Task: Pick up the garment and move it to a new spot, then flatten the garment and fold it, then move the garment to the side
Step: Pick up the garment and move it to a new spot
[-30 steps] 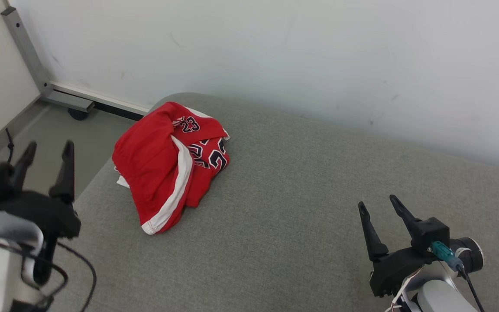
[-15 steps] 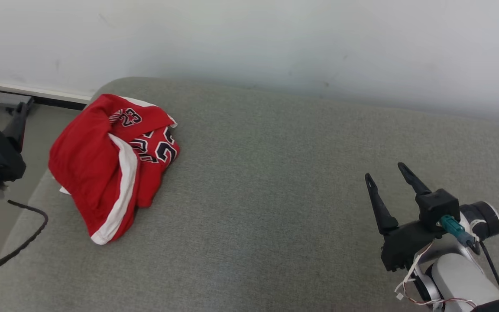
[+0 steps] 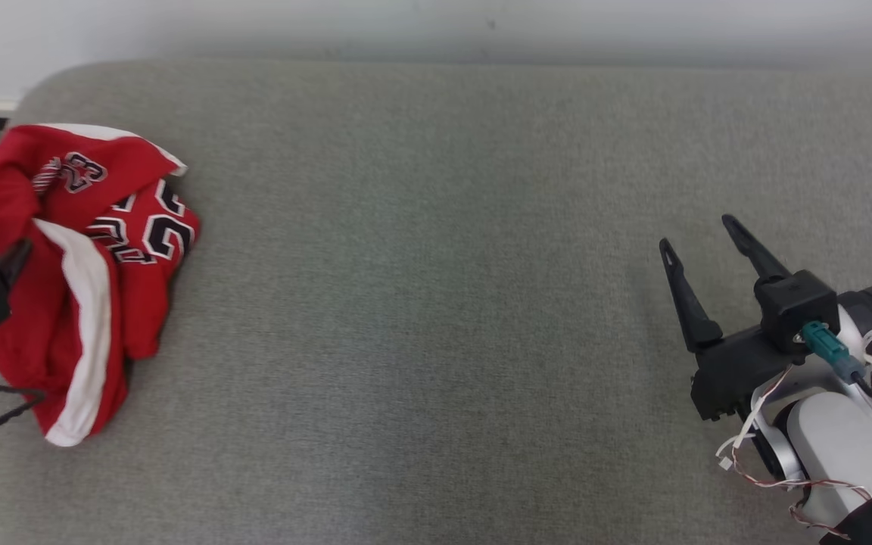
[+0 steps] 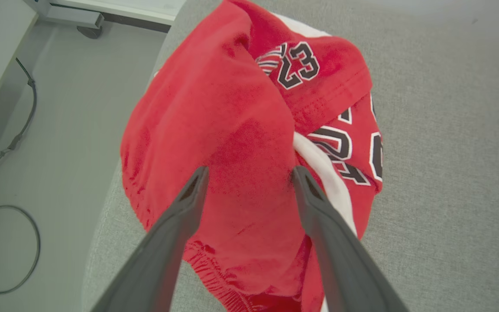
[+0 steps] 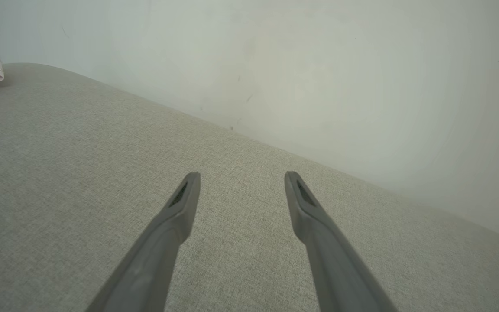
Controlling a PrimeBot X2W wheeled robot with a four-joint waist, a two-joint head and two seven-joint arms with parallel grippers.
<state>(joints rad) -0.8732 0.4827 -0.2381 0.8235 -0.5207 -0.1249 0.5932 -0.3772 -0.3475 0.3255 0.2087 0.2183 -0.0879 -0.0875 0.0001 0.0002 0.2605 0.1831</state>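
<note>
The pick-up is in hand: left jaws hang wide over the red basketball shorts [image 3: 122,178] at nine o'clock and should next descend and close; right jaws wide.

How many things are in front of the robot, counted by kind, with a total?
Garments: 1, the red garment
Grippers: 2, the left gripper and the right gripper
Total: 3
</note>
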